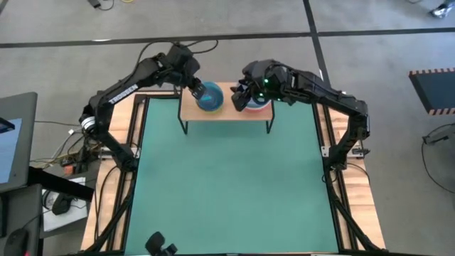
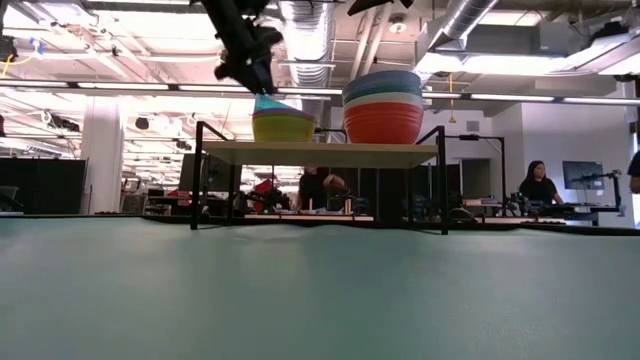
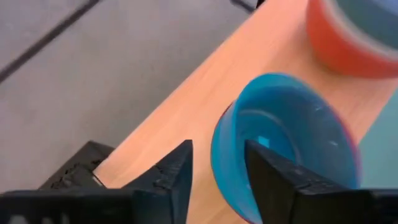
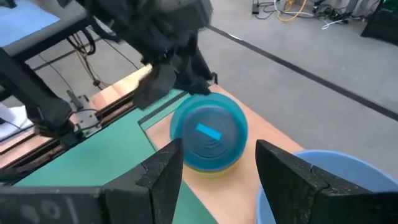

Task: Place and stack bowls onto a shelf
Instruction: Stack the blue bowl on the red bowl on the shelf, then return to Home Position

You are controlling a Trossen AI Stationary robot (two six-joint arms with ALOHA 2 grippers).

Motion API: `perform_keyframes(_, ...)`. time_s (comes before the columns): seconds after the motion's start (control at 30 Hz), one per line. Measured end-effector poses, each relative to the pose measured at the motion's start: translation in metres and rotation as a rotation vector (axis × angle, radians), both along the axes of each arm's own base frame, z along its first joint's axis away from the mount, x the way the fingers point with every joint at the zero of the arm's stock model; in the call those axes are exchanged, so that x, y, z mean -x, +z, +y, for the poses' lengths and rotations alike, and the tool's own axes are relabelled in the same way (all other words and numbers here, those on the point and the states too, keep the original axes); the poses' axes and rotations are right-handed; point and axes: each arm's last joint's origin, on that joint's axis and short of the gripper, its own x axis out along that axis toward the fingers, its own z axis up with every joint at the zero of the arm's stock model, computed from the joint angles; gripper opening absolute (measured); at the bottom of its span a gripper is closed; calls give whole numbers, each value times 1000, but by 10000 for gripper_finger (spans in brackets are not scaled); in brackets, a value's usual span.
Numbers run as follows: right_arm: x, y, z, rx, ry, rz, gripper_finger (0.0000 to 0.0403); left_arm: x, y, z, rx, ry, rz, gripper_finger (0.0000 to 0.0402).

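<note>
The cyan bowl (image 3: 283,146) tops the stack nearer the shelf's (image 1: 226,112) left end, its rim between the left gripper's (image 3: 217,165) partly parted fingers, seemingly just letting go. The right gripper (image 4: 217,163), jaws wide and empty, hovers over the taller stack (image 2: 383,106) beside it. The shelf stands at the green mat's (image 1: 227,185) far edge; an open workshop with people lies beyond.

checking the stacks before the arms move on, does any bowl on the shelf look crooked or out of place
Yes: the cyan bowl topping the left stack sits tilted, not nested flat. The left claw straddles its rim, fingers apart. The right stack looks level, and both stacks stand well on the shelf.
</note>
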Motion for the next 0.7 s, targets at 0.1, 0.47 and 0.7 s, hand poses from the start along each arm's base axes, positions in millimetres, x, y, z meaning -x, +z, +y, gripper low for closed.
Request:
perform_keyframes(0.1,-1,1,1,-23,-13,-27,225,13,19,-10,-45,15,-48,147)
perform_keyframes(0.47,-8,2,37,-90,-1,-95,225,7,-12,-5,-33,47,1,132)
perform_keyframes(0.7,-9,3,75,-82,-36,-137,225,11,-34,-4,6,101,78,119)
